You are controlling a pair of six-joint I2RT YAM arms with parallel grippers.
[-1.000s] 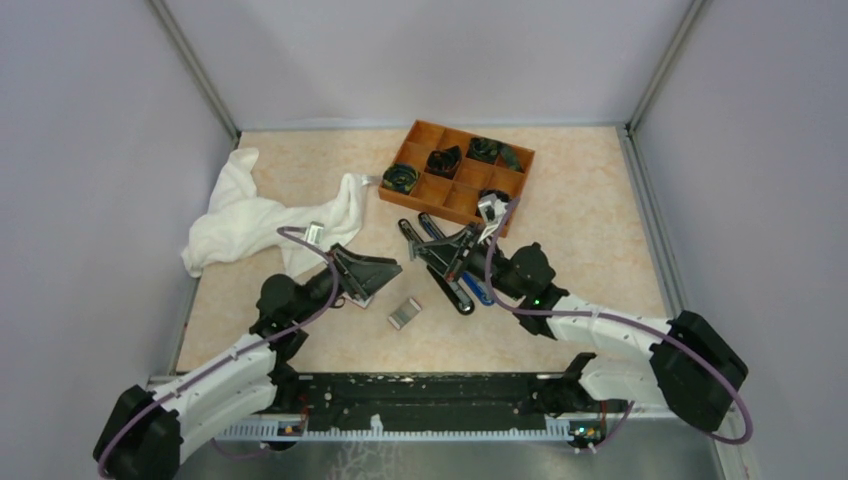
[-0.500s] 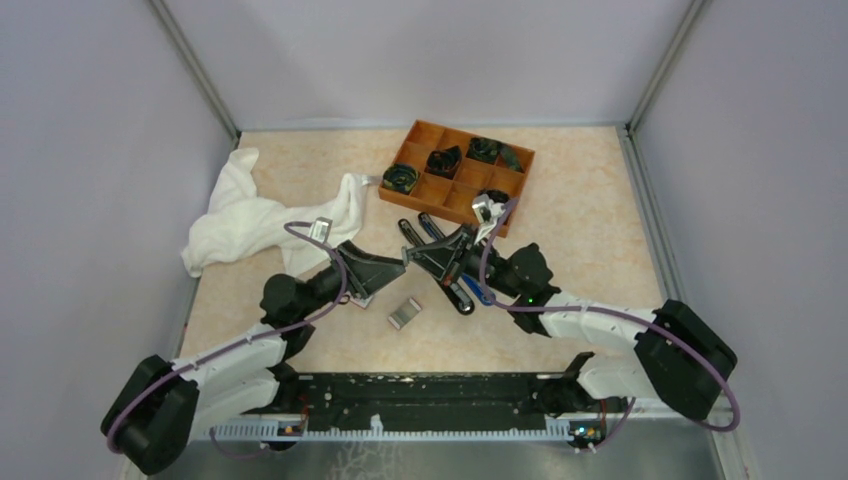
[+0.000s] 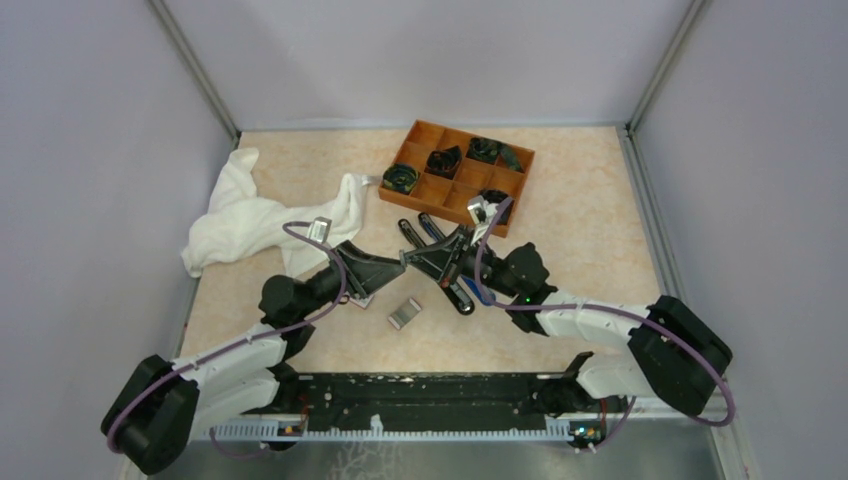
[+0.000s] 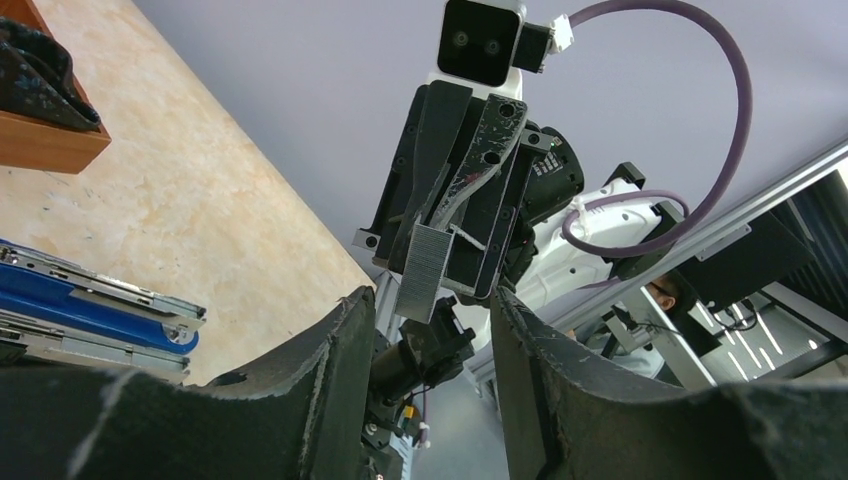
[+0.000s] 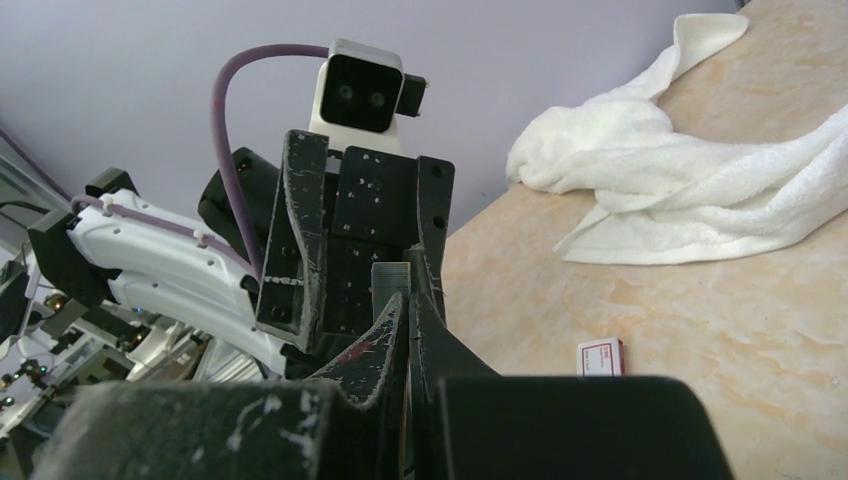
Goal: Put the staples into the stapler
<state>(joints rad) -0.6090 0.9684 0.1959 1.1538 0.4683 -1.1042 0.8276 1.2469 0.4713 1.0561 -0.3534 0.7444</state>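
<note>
My right gripper (image 3: 418, 258) is shut on a thin grey strip of staples (image 4: 424, 272) and holds it above the table; the strip also shows between its tips in the right wrist view (image 5: 390, 278). My left gripper (image 3: 390, 264) is open, tip to tip with the right one, its fingers on either side of the strip's free end. A second block of staples (image 3: 404, 312) lies on the table below them. The white carton with a red label (image 5: 601, 356) lies near the left gripper. The black stapler (image 3: 458, 297) lies open under the right arm.
A blue-and-black stapler (image 3: 481, 293) lies beside the black one and shows in the left wrist view (image 4: 90, 310). An orange divided tray (image 3: 400, 160) with dark items stands at the back. A white towel (image 3: 250, 215) lies at the left.
My left gripper has moved right and up to meet the right gripper. The right gripper has shifted slightly left with the strip. Over the last half second little has moved.
</note>
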